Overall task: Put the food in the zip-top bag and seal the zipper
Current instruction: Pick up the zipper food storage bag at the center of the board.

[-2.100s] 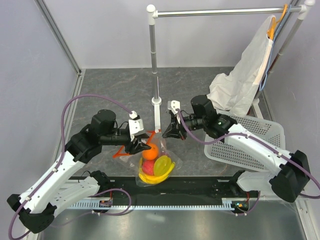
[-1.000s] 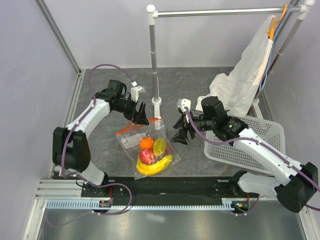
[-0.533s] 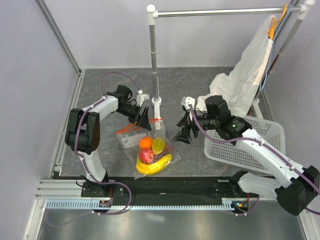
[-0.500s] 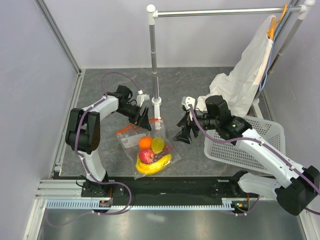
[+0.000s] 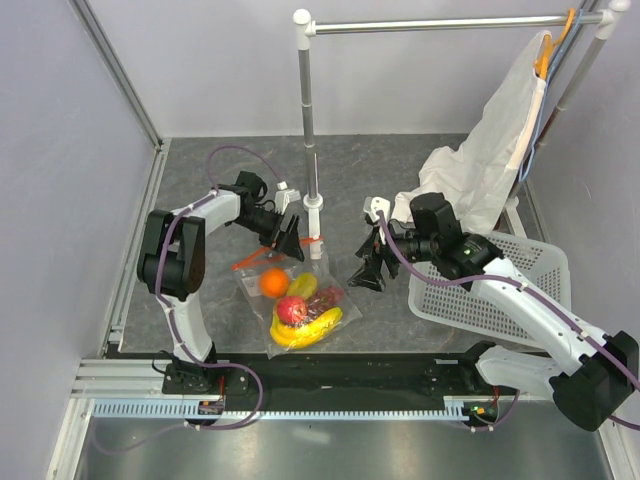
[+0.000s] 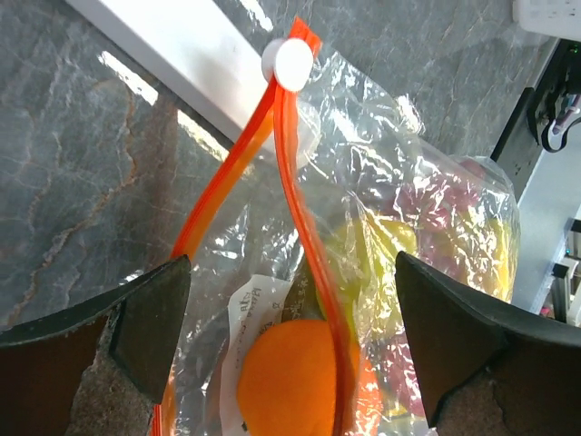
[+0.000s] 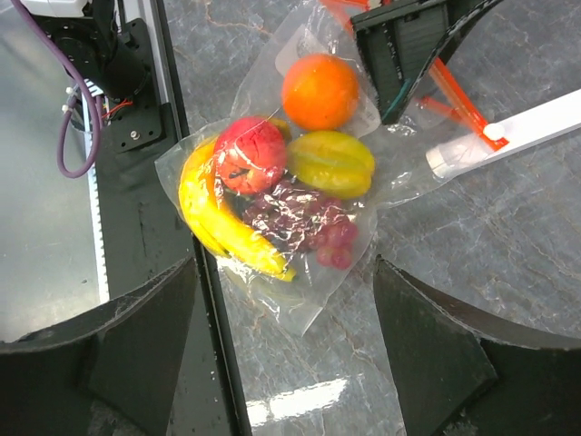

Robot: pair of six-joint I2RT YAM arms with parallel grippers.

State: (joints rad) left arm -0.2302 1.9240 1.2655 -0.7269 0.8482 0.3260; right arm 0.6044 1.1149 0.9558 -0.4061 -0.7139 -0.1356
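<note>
The clear zip-top bag (image 5: 346,303) lies flat on the grey table between both arms. Inside it are the banana (image 5: 308,330), grapes (image 7: 309,222), a red fruit (image 7: 250,154) and a yellow-green fruit (image 7: 331,163). The orange (image 6: 295,377) sits at the bag's mouth, under one strip of the red zipper (image 6: 313,263). The two strips spread apart from the white slider (image 6: 292,62). My left gripper (image 6: 290,336) hovers open over the mouth, holding nothing. My right gripper (image 7: 281,354) is open above the bag's closed bottom corner.
A rack pole stands on a white base (image 5: 313,205) just behind the bag. A white cloth bag (image 5: 490,160) hangs at the back right, above a white mesh basket (image 5: 500,290). A black rail (image 5: 330,375) runs along the near table edge.
The left arm swung in over the bag's zipper end. The orange rolled left toward the bag's mouth. The right gripper opened wider and stayed nearly in place.
</note>
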